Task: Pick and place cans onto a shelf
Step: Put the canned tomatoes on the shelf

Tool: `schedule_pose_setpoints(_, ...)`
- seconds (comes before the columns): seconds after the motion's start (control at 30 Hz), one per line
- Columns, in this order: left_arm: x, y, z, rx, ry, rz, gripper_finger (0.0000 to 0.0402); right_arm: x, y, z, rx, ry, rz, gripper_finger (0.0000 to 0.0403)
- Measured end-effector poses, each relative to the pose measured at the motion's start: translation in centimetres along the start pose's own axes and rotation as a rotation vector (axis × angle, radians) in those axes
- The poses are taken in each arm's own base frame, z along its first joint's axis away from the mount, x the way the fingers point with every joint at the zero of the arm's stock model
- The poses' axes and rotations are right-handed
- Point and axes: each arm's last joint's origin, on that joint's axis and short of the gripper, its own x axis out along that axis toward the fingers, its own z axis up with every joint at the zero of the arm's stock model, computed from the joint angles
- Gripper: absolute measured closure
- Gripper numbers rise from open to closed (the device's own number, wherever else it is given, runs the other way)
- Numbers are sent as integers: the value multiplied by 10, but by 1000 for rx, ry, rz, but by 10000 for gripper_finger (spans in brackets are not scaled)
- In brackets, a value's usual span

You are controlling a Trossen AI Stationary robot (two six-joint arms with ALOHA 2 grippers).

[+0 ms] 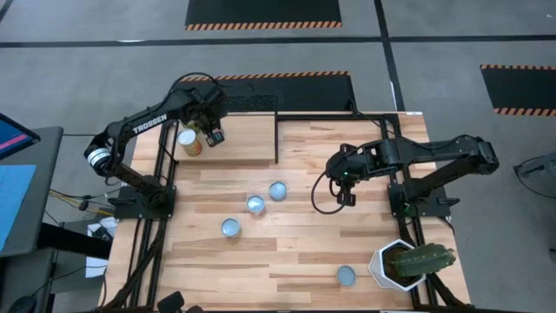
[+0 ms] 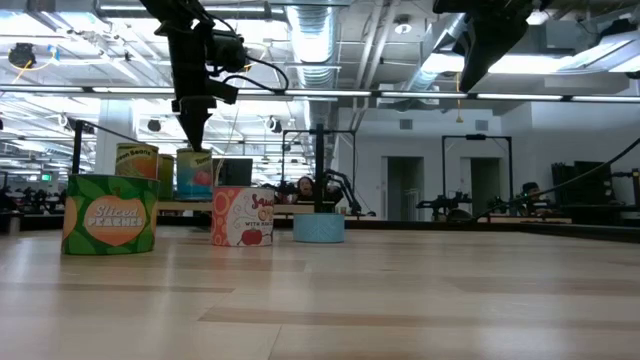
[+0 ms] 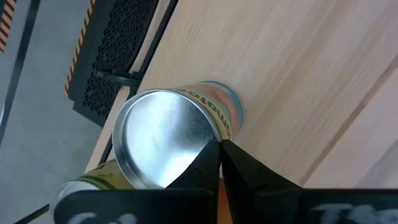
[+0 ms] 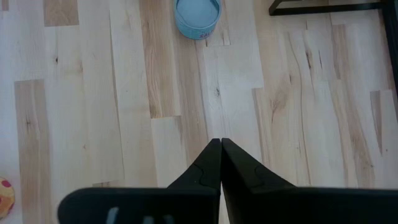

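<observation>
The shelf (image 1: pixel 239 139) is a pale board at the table's far left. My left gripper (image 3: pixel 221 146) hangs over it, shut and pointing steeply down. Its tips are at the rim of a silver-topped can (image 3: pixel 158 134) with an orange and blue label, which stands upright on the shelf. A yellow-green can (image 1: pixel 189 142) stands beside it. In the low view both cans (image 2: pixel 195 172) (image 2: pixel 137 165) show behind the table, under the left gripper (image 2: pixel 196 140). My right gripper (image 1: pixel 346 198) hovers shut above bare tabletop at mid right. My left gripper's shut fingertips come from above, slanting down, to the rim (image 3: pixel 208 134) of the silver-topped can. I cannot tell whether they touch it. The can stands upright on the shelf.
Three cans (image 1: pixel 278 190) (image 1: pixel 255 205) (image 1: pixel 230 228) stand mid-table and one (image 1: pixel 346 276) stands near the front edge. A white pot with a cactus (image 1: pixel 404 265) sits at the front right. Black rods (image 1: pixel 276 135) frame the shelf.
</observation>
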Motion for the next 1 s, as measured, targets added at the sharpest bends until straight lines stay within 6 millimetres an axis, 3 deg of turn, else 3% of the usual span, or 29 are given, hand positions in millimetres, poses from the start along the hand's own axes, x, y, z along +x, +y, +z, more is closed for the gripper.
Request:
schedule_pose_setpoints(0.53,-4,0,2,-20,-19,27,309,0,0,0,-1,1,0,375)
schedule_pose_setpoints(0.73,-20,-24,10,60,-145,-227,312,0,0,-2,-3,16,-2,375)
schedule_pose_setpoints(1.0,6,-40,-4,165,-8,-123,336,0,0,-2,-4,23,-2,375)
